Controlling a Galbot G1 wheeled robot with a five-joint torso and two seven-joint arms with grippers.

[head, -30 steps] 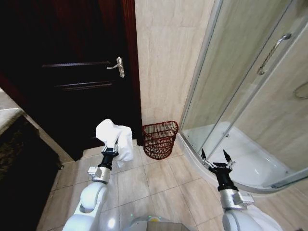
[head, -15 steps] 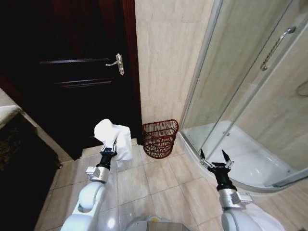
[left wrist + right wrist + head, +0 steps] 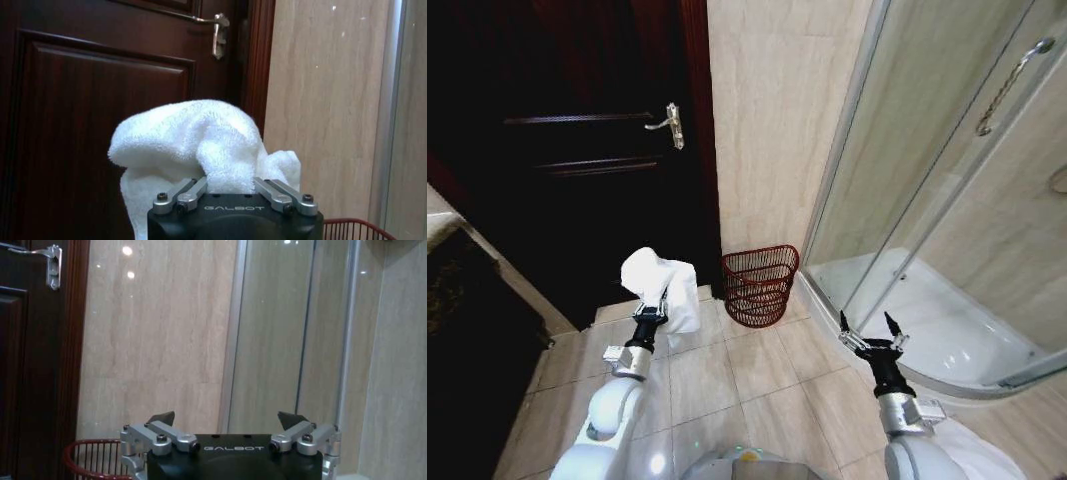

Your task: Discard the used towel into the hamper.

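Observation:
My left gripper is shut on the white towel, held up above the floor tiles in front of the dark door. In the left wrist view the towel bulges out from between the fingers of the left gripper. The hamper, a dark reddish-brown wire basket, stands on the floor against the beige wall, a short way to the right of the towel; its rim shows in the left wrist view and the hamper in the right wrist view. My right gripper is open and empty near the shower base, its fingertips spread apart.
A dark wooden door with a metal handle is behind the towel. A glass shower enclosure with a white tray fills the right. A dark cabinet stands at the left. Tiled floor lies open ahead.
The whole head view has shifted, so the camera moved; door handle and shower handle sit higher in the picture. Both grippers keep their states, the left still holding the towel.

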